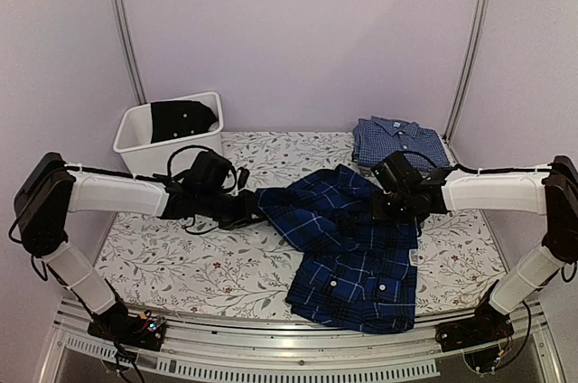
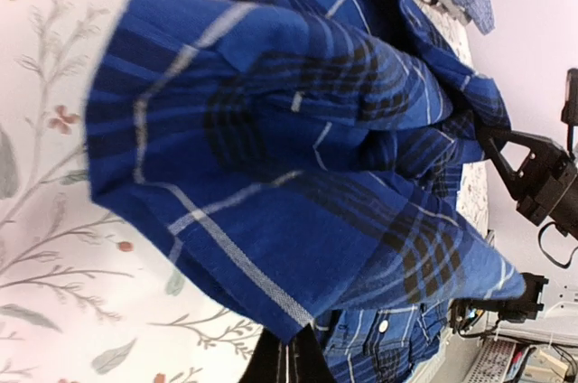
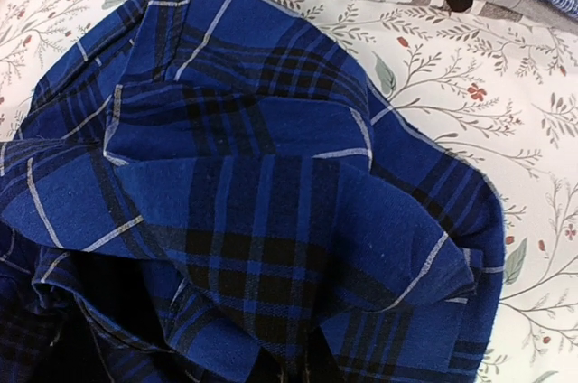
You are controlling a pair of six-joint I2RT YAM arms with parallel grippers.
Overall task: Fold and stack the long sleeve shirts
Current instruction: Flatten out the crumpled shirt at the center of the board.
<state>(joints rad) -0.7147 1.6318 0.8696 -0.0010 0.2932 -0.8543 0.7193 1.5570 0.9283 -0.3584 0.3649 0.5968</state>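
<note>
My left tool (image 1: 256, 209) is clenched on the left edge of the plaid shirt (image 1: 348, 256), left of the frame's centre in the top view. In my left wrist view the cloth hangs bunched right in front of the lens, and my fingers show just below it at the bottom edge. My right tool (image 1: 386, 207) grasps the same shirt on its right side, right of centre. My right wrist view is filled with folds of navy and blue plaid, so the fingers there are covered. The upper part of the shirt is gathered and rumpled between my two tools. The lower part lies flatter on the table (image 1: 208, 266), reaching down toward the bottom edge of the frame with two buttoned chest pockets showing. The checked shirt (image 1: 397, 141) lies folded, collar up, at the upper right of the table, near the plaid shirt but apart from it and just behind my right tool. A white bin (image 1: 135, 144) sits at the upper left of the table with a dark cloth (image 1: 181, 118) in it, well apart from both shirts.
</note>
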